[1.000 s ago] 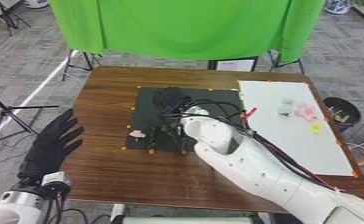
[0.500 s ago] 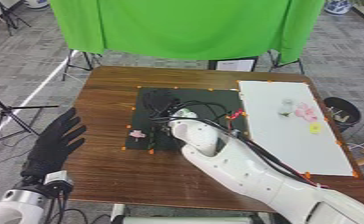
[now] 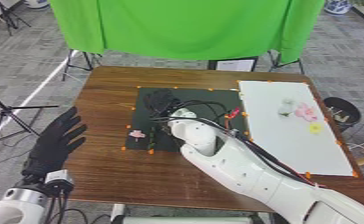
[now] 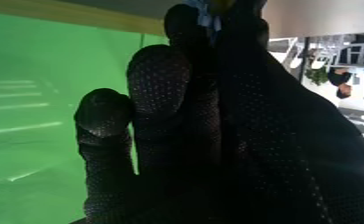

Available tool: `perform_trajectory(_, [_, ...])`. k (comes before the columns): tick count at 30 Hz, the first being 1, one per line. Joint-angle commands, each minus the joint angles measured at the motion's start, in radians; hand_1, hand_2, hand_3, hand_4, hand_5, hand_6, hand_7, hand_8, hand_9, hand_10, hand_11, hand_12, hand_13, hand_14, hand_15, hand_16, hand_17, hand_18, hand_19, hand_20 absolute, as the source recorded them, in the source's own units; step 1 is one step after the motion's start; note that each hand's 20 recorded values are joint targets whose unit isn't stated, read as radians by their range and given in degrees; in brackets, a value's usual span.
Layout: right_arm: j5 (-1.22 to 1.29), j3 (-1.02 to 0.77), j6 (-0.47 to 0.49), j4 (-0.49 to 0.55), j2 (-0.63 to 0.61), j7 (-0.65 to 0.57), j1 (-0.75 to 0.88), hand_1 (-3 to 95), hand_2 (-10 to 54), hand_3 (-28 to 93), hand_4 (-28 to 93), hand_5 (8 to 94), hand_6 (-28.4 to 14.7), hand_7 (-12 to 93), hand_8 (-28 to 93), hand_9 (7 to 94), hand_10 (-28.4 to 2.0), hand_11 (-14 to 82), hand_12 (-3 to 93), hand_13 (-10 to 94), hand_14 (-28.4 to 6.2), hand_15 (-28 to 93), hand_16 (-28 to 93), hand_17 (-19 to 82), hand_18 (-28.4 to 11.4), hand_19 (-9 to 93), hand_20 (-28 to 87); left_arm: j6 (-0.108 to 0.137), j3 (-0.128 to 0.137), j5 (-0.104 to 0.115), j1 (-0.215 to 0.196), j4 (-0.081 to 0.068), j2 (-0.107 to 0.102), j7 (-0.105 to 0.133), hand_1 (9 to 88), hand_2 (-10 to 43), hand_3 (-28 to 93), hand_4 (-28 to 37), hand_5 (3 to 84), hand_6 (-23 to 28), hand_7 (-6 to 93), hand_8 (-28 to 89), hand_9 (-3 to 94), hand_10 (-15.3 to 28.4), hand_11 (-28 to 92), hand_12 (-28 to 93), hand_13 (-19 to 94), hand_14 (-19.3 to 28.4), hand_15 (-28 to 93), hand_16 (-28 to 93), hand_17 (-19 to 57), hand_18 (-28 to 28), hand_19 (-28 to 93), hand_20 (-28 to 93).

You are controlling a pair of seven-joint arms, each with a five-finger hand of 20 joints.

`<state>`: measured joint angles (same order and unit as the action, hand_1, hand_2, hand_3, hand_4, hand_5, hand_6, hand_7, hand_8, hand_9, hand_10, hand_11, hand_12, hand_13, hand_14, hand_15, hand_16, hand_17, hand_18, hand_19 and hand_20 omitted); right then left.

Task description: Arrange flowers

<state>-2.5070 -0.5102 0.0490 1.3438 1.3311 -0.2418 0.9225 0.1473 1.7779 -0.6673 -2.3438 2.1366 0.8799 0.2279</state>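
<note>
As a pale blue bit (image 4: 205,19) is pinched by the right robot hand (image 3: 163,101) above the black mat (image 3: 205,95), a pink flower (image 3: 137,134) is seen to its near left. The left robot hand (image 3: 47,152) is held with straight fingers, farther left. More flowers (image 3: 305,112) are laid off to the right. A flower is likely being placed; next, it must be set down softly.

smooth brown wooden table (image 3: 107,175); hanging, matt green cloth (image 3: 192,30)
</note>
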Motion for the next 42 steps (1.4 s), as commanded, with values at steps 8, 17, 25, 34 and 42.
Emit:
perform_trajectory(8, [-0.027, 0.000, 0.034, 0.011, 0.007, -0.025, 0.001, 39.7, -9.5, 84, -28, 56.0, 1.8, 41, -3, 68.8, -6.5, 23.0, 36.1, 63, -5.2, 71, 33, 31, -18.2, 85, 57, -0.004, 0.000, 0.000, 0.009, -0.008, 0.003, -0.013, 25.4, -1.6, 69, -25.0, 23.3, 2.9, 17.2, -9, 17.3, 10.3, 14, 20, 14, 13.3, 24, 5, -13.9, 21.4, 35, 11])
perform_trajectory(17, [-0.006, -0.018, 0.027, 0.023, 0.003, -0.028, 0.002, 35.8, -9.5, 87, -28, 55.3, 1.6, 40, -18, 65.6, -8.4, 29.6, 27.0, 62, -5.4, 72, 32, 31, -18.3, 85, 57, -0.002, 0.003, -0.002, 0.004, -0.006, 0.006, -0.010, 25.4, -1.5, 69, -25.0, 23.4, 2.9, 17.1, -9, 17.3, 10.3, 14, 20, 14, 13.3, 24, 4, -13.9, 21.4, 35, 11])
perform_trajectory(25, [0.168, -0.116, 0.065, 0.180, -0.064, -0.032, 0.043, 28.9, -9.5, 86, -28, 52.8, 0.3, 38, -17, 63.2, -9.6, 30.2, 25.4, 60, -6.2, 73, 32, 30, -18.7, 85, 57, -0.005, 0.009, -0.001, -0.006, -0.005, 0.021, -0.013, 25.4, -1.5, 69, -25.0, 23.3, 2.9, 17.2, -9, 17.3, 10.3, 15, 20, 14, 13.3, 24, 4, -14.0, 21.5, 35, 11])
perform_trajectory(34, [0.295, -0.395, 0.093, 0.477, -0.400, -0.099, 0.241, 24.8, -9.5, 88, -28, 41.1, -3.2, 35, -15, 45.9, -11.7, 32.0, 25.9, 46, -10.3, 72, 27, 23, -20.3, 80, 56, -0.012, 0.025, -0.002, -0.025, 0.000, 0.042, -0.031, 25.5, -1.5, 69, -25.0, 23.3, 2.9, 17.4, -9, 17.3, 10.4, 14, 20, 14, 13.4, 24, 4, -14.0, 21.5, 35, 11])
perform_trajectory(42, [0.279, -0.760, 0.058, 0.586, -0.658, -0.272, 0.620, 26.6, -9.5, 92, -24, 30.1, -4.0, 35, -15, 33.8, -14.6, 27.7, 26.2, 36, -11.8, 71, 19, 18, -20.8, 77, 56, -0.018, 0.035, -0.003, -0.036, 0.001, 0.047, -0.032, 25.4, -1.4, 69, -24.9, 23.3, 2.9, 17.3, -9, 17.4, 10.4, 14, 20, 14, 13.4, 24, 4, -14.0, 21.4, 35, 11])
